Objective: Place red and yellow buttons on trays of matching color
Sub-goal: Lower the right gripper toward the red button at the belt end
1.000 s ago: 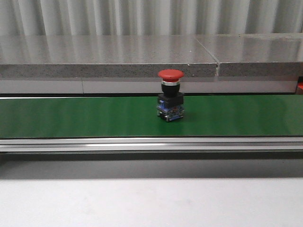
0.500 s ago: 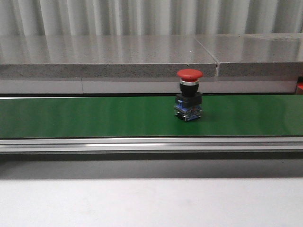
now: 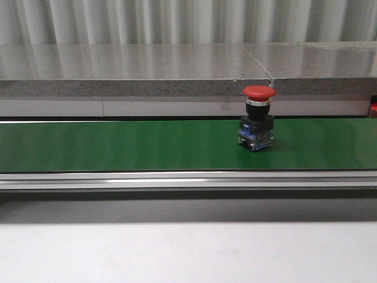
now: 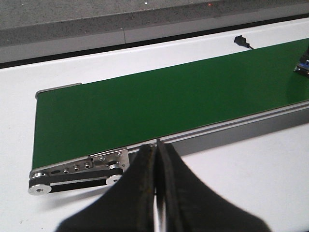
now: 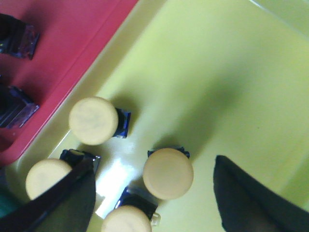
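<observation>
A red button [image 3: 259,118] with a black and blue base stands upright on the green conveyor belt [image 3: 118,144], right of centre. Its base edge shows in the left wrist view [image 4: 303,66]. My left gripper [image 4: 157,154] is shut and empty, over the white table near the belt's end. My right gripper [image 5: 154,188] is open above the yellow tray [image 5: 217,63], where several yellow buttons stand; one yellow button [image 5: 168,173] sits between the fingers, untouched. The red tray [image 5: 67,34] lies beside it with dark button bases [image 5: 17,104] on it.
A grey stone ledge [image 3: 147,71] runs behind the belt. An aluminium rail [image 3: 177,180] borders the belt's front. The belt's roller end [image 4: 72,171] is close to my left gripper. A small black part [image 4: 241,41] lies on the white surface beyond the belt.
The red button has travelled to the right along the belt. Nothing else in the front view has moved.
</observation>
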`<state>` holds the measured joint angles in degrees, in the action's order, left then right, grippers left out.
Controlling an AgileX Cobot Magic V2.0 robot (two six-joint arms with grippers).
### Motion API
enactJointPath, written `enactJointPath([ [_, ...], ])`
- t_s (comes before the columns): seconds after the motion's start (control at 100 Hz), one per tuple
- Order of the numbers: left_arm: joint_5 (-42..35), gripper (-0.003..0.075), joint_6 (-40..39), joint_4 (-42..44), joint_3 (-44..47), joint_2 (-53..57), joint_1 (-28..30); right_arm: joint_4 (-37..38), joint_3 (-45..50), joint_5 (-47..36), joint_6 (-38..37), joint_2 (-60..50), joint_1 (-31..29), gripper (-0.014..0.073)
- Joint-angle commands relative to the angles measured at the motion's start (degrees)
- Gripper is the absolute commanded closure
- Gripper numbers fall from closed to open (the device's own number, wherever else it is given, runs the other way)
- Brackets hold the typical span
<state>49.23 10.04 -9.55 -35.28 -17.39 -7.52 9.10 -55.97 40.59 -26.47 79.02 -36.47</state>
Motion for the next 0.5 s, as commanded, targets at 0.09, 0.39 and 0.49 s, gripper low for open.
enactJointPath([
  [0.09, -3.55, 0.0741, -0.21, -1.21, -1.48, -0.5, -0.48, -1.63, -1.27, 2.54, 6.25, -7.3, 3.98, 0.0076],
  [0.39, -3.55, 0.0741, -0.21, -1.21, -1.48, -0.5, -0.48, -9.4, -2.68, 12.58, 19.52, -9.67, 15.96, 0.0076],
  [0.49, -3.55, 0.0741, -0.21, -1.21, -1.48, -0.5, -0.48, -11.25, -4.17, 13.98, 21.41, -9.55, 20.61, 0.0076],
])
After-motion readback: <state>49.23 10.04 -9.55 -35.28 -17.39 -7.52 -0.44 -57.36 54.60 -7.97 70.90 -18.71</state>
